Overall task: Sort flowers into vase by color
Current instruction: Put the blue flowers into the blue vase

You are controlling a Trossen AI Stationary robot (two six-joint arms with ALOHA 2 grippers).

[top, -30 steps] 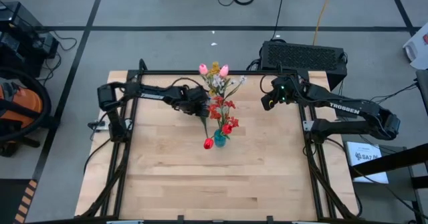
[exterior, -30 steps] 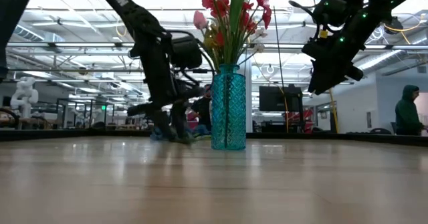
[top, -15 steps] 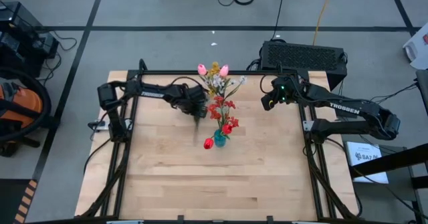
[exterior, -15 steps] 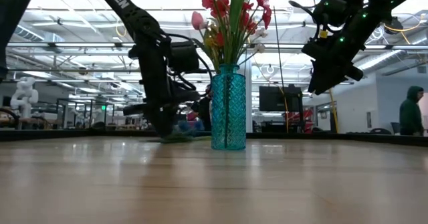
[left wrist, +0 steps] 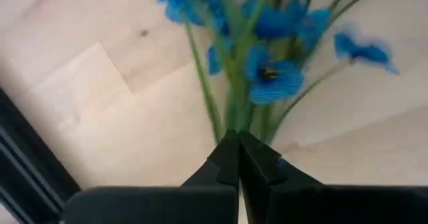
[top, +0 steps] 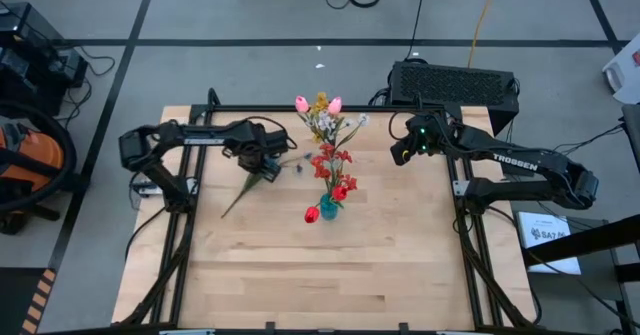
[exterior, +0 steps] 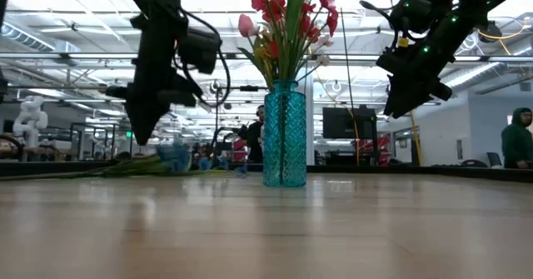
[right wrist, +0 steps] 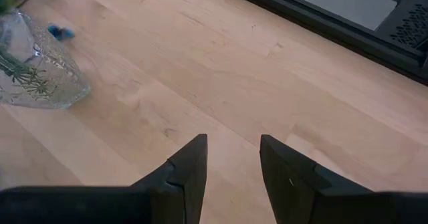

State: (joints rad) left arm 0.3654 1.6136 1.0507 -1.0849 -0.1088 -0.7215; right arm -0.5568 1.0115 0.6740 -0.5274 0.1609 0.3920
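My left gripper (top: 263, 165) hangs over the table's far left part, pointing down, shut above a blue-bloomed spray (left wrist: 271, 80). The blooms (top: 292, 163) point toward the vases and the long green stem (top: 235, 197) trails toward the near left. A teal vase (exterior: 285, 133) stands mid-table with red flowers (top: 335, 175) and a red tulip (top: 312, 214) in it. Behind it, pink tulips (top: 303, 103) and yellow and white blooms (top: 322, 120) stand up. My right gripper (right wrist: 231, 157) waits open at the far right, above the table. My left gripper holds nothing; its shut fingertips are above the spray's bunched green stems (left wrist: 234, 117). The spray lies on the wood.
A glass vase with green stems in it (right wrist: 37, 70) shows in the right wrist view, with a loose blue bloom (right wrist: 60, 31) on the wood beside it. A black frame rail (top: 300, 109) runs round the table. Bare wood (top: 330, 275) fills the near half.
My left gripper has risen from beside the vases, gone toward the table's left edge and shut. The blue spray lies on the wood below it, swung round, its stem now pointing toward the near left.
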